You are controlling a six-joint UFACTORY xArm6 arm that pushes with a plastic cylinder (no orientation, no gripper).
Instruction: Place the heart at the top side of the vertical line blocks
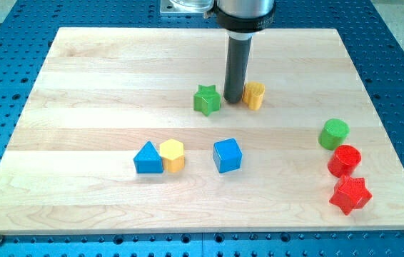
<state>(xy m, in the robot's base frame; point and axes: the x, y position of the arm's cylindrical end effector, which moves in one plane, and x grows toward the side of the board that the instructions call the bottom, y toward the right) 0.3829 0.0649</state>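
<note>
The yellow heart (254, 94) lies near the board's upper middle. My tip (233, 101) stands just to its left, touching or nearly touching it, between the heart and a green star (207, 100). At the view's right a vertical line of blocks runs down: a green cylinder (334, 133) on top, a red cylinder (345, 160) in the middle, a red star (350, 194) at the bottom. The heart is well up and to the left of the green cylinder.
A blue triangle (148, 158) and a yellow hexagon (173, 155) sit side by side at lower left of centre. A blue cube (227, 155) is to their right. The wooden board (81, 86) rests on a blue perforated table.
</note>
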